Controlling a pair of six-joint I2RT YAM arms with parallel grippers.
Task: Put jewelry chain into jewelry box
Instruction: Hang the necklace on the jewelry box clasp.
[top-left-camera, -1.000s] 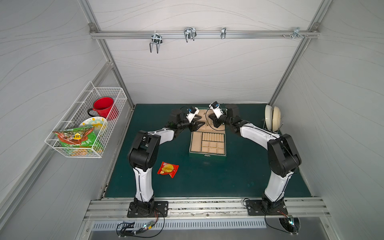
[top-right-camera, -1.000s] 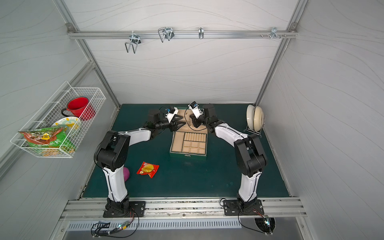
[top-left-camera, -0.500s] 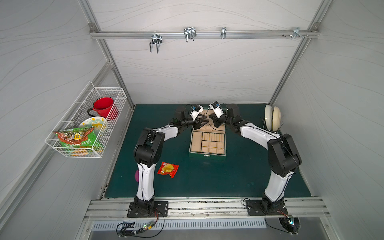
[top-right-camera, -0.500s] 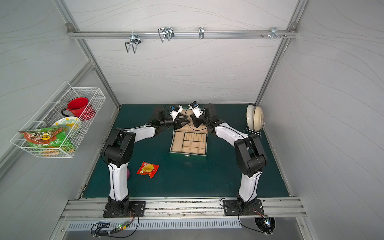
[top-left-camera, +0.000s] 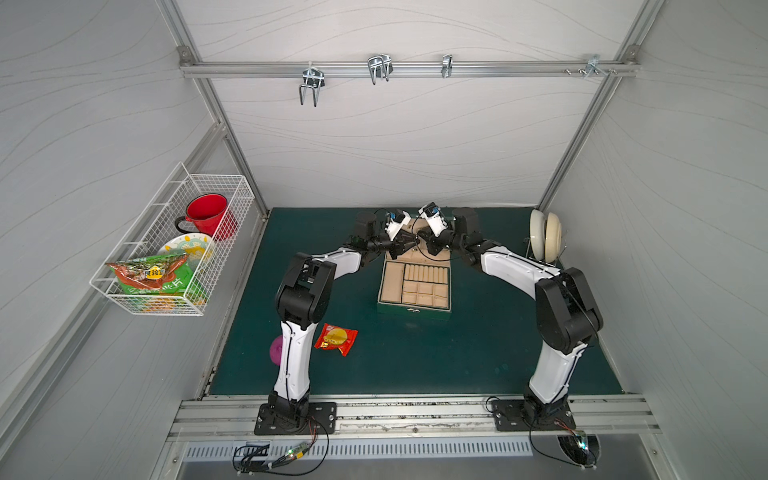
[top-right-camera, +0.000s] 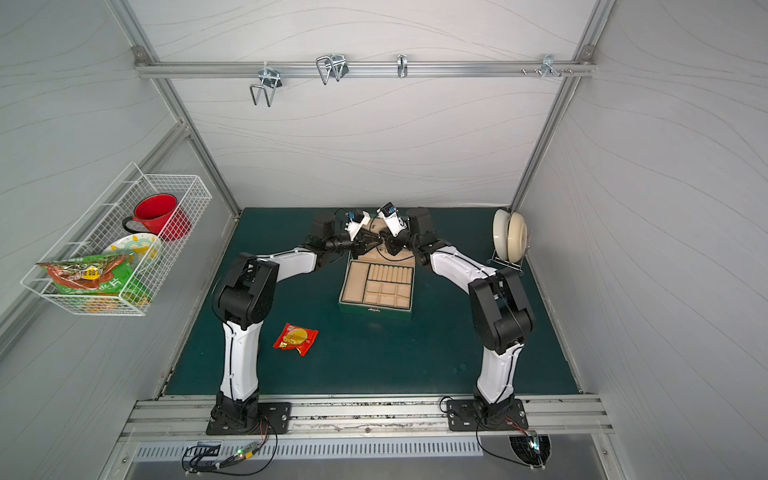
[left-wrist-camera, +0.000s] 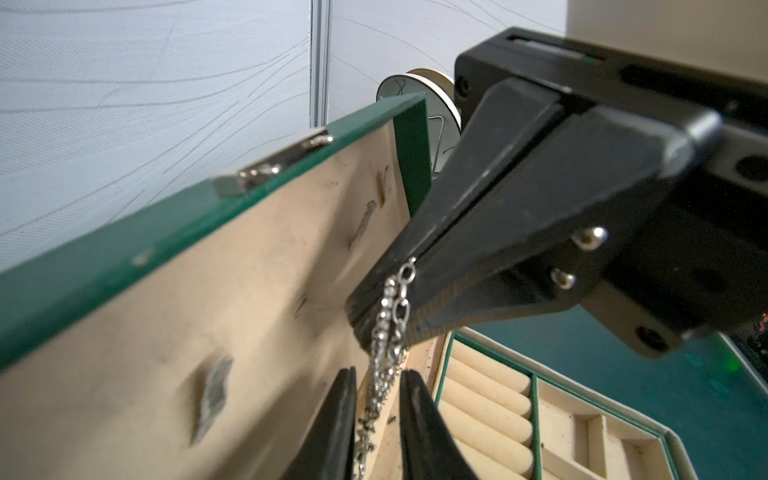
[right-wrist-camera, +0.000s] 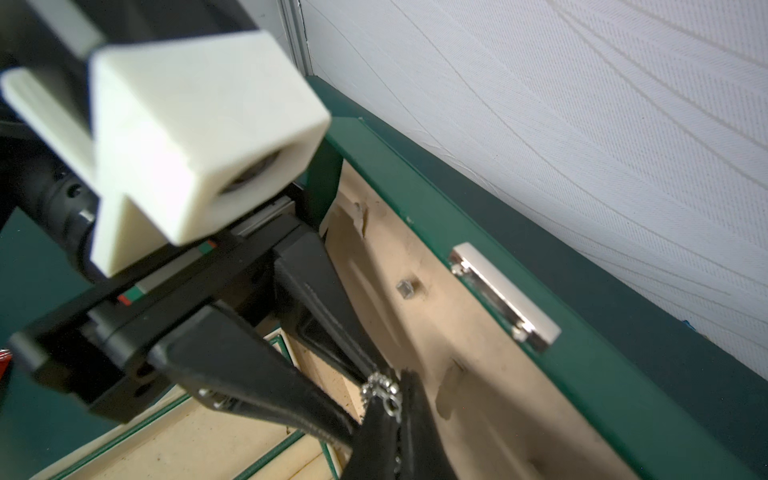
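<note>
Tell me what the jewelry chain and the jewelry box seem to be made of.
The jewelry chain: metal, silvery and polished; its small links glint brightly. The jewelry box: a stiff shell with a matte dark green covering whose material is unclear. Inside is a beige, velvety-looking lining, dull and scuffed in spots. The clasp plate on the lid edge looks like shiny metal.

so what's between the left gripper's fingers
The jewelry chain, hanging down from the shut right gripper; the left wrist view shows it.
</note>
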